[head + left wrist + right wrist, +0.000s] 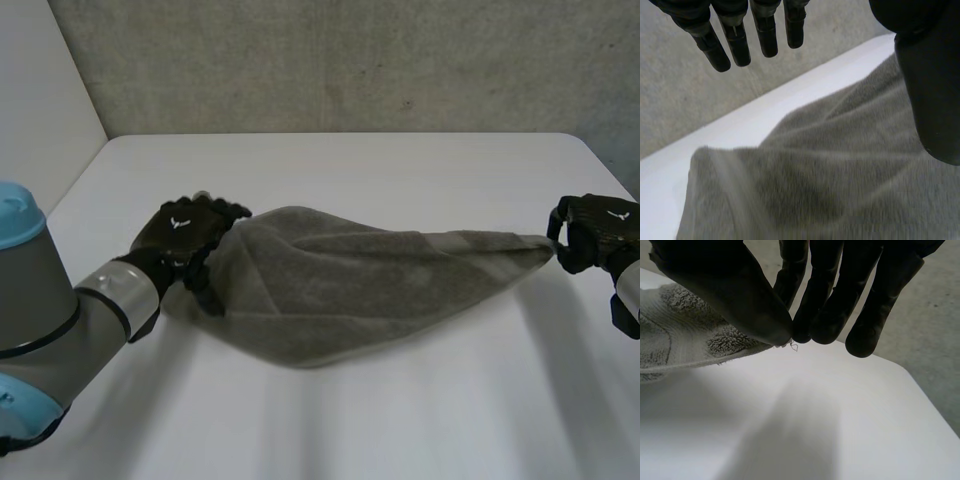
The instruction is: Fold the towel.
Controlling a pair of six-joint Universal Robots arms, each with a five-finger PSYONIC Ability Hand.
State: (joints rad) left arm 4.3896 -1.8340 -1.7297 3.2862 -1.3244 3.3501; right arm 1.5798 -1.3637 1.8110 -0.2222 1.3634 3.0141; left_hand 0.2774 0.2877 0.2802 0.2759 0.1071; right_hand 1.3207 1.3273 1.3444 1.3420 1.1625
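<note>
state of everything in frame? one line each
towel: bunched, lying on the table, right end lifted
left hand: at one end of the towel, grip unclear
right hand: shut, pinching a corner at the opposite end between thumb and fingers

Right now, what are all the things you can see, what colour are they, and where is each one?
towel: one, grey, spread across the middle of the table, its right end lifted by the right hand.
table: one, white, under the towel.
wall: one, grey and speckled, behind the table.
left robot hand: one, black, at one end of the towel, fingers straight.
right robot hand: one, black, pinching the towel's other end between thumb and fingers.
left arm: one, grey with light-blue caps, leading to the left robot hand.
right arm: one, grey, behind the right robot hand.
</note>
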